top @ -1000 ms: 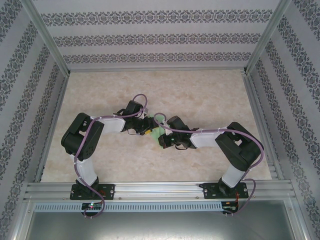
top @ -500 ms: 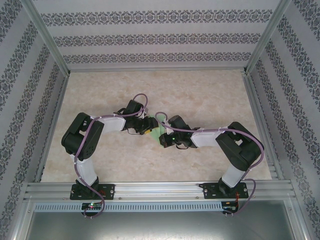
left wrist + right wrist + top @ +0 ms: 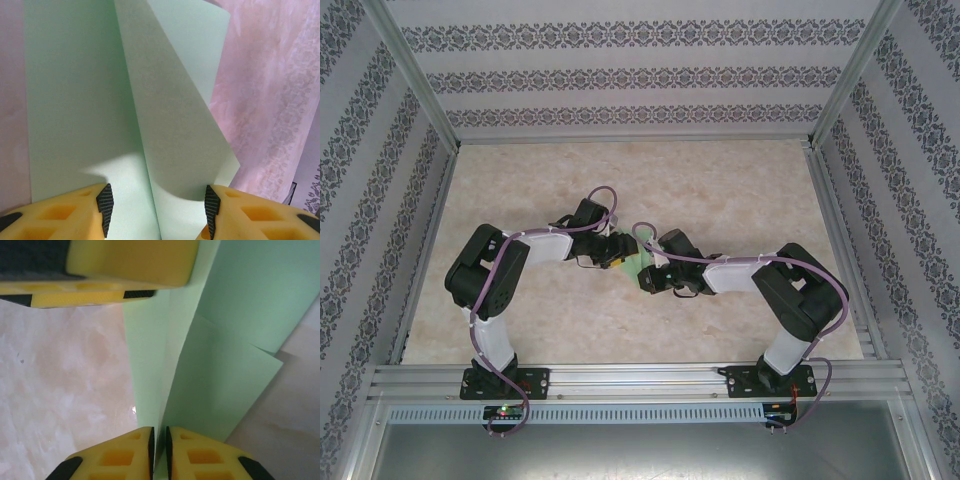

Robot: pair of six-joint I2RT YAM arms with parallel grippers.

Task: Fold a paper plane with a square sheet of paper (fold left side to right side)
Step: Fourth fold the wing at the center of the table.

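Now left gripper [image 3: 157, 200] apart over paper [image 3: 75, 100]; right gripper [image 3: 160, 440] slit-narrow astride it, grip unclear.

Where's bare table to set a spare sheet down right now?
Bare: the far half of the table, between the arms and the back wall, and the near strip between the two arm bases. Crowded: the centre, where the left gripper and right gripper meet at the folded paper.

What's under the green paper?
The thin pale mint-green folded paper has the pale marbled tabletop beneath it, showing around its edges. Whatever lies directly under the sheet is covered.
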